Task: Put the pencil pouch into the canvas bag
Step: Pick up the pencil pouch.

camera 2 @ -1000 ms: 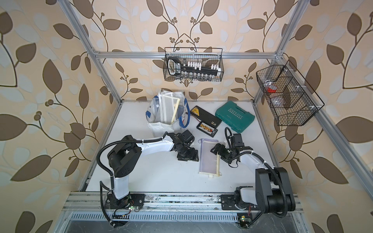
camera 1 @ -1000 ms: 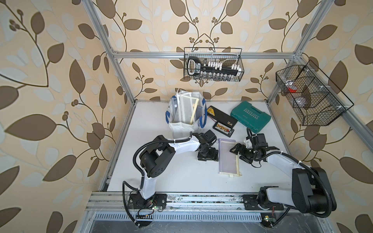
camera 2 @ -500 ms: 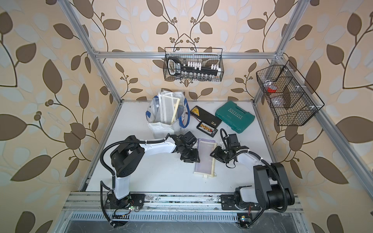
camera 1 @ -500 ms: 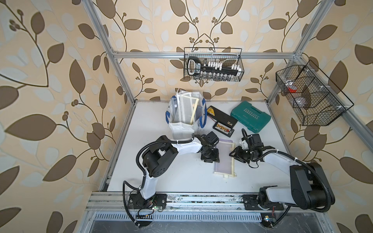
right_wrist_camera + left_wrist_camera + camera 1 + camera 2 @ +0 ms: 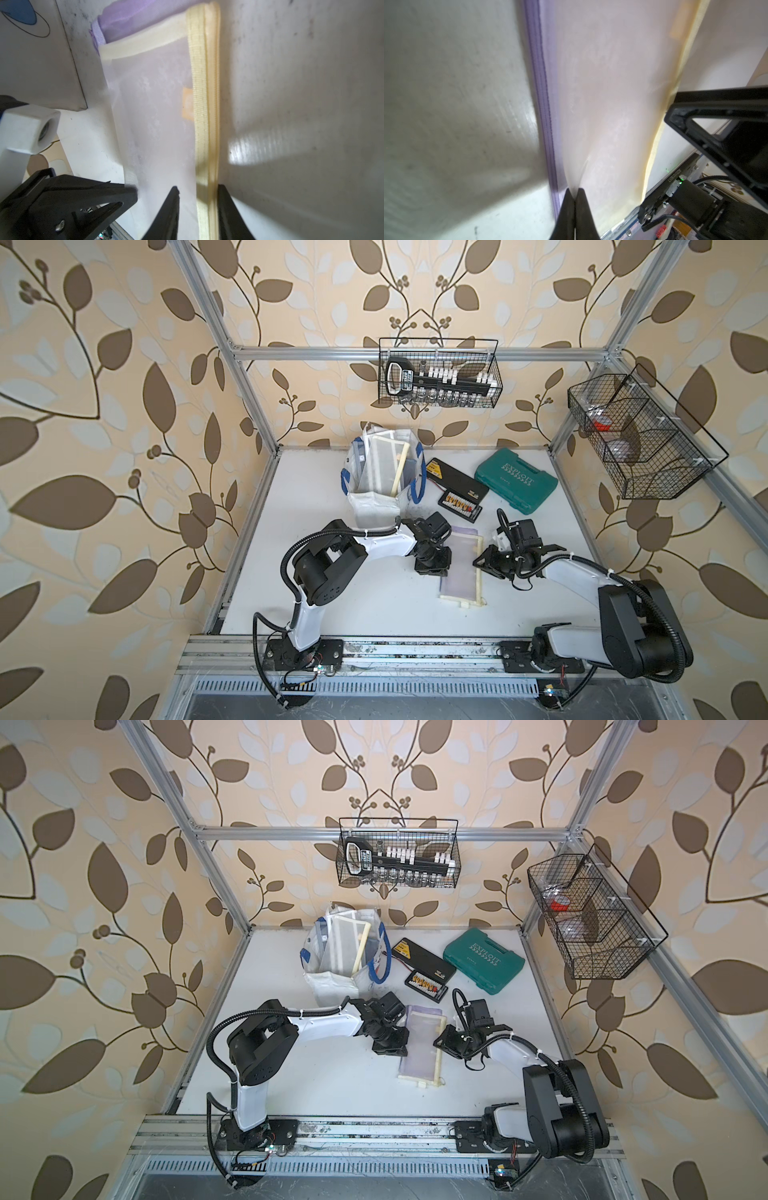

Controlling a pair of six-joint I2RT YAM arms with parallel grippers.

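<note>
The pencil pouch [image 5: 461,568] [image 5: 419,1048] lies flat mid-table: pale mesh with a cream zip edge, and a purple-edged layer showing under it. My left gripper [image 5: 445,568] [image 5: 402,1048] [image 5: 574,191] is shut, pinching a ridge of the pouch's [image 5: 602,93] mesh beside the purple edge. My right gripper [image 5: 478,566] [image 5: 439,1042] [image 5: 197,189] is part open astride the pouch's [image 5: 155,114] cream zip edge, one finger on the mesh, one outside the zip. The canvas bag [image 5: 374,506] [image 5: 332,990] [image 5: 37,62] stands upright behind the left arm, white with blue handles, with flat pouches sticking out of it.
A green tool case [image 5: 515,481] lies at the back right, with a black case [image 5: 457,481] and a small bit holder [image 5: 461,506] between it and the bag. Wire baskets hang on the back wall [image 5: 438,373] and on the right wall [image 5: 636,435].
Both grippers moved in to the pouch's long edges; the left closed on it, the right only partway. The pouch slid slightly to the left.
</note>
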